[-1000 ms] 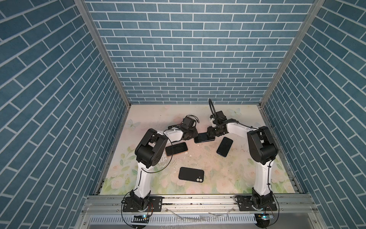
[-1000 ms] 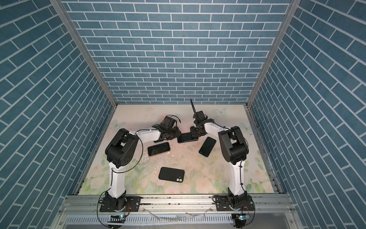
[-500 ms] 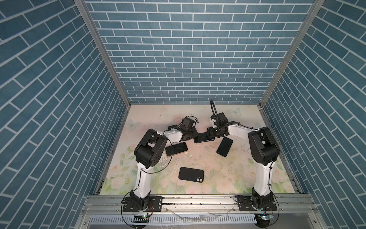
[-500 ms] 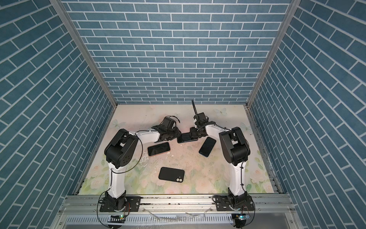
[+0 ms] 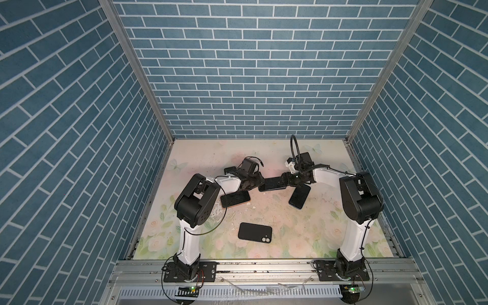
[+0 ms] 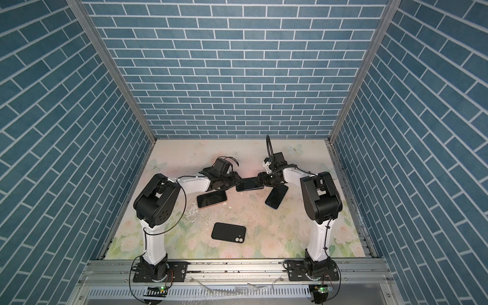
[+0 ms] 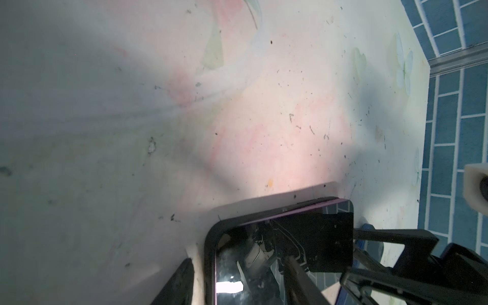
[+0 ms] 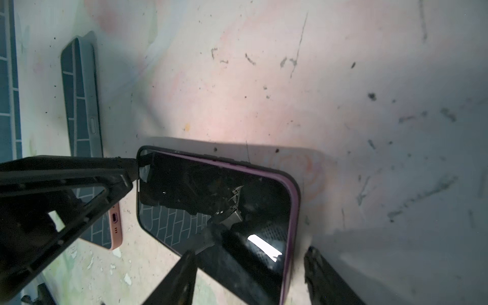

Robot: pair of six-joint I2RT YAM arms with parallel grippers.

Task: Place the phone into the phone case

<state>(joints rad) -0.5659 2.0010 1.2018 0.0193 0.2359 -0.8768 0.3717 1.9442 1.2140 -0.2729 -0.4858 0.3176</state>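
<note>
Two claws faced each other around the middle of the worktop's (image 5: 303,237) depth, at either end of the phone (image 5: 273,183), which lay screen up. In both top views it was only a dark slab. The wrist views showed its purple rim inside the black phone case (image 7: 209,253). The left claw (image 5: 258,182) was open, with bare worktop between one finger (image 7: 179,282) and the case (both cut off by the frame). The right claw (image 8: 250,251) straddled the phone's end, spread wide, gripping nothing.

No text, brand or number is legible anywhere — the phone (image 8: 171,224) screen shows only reflections.
</note>
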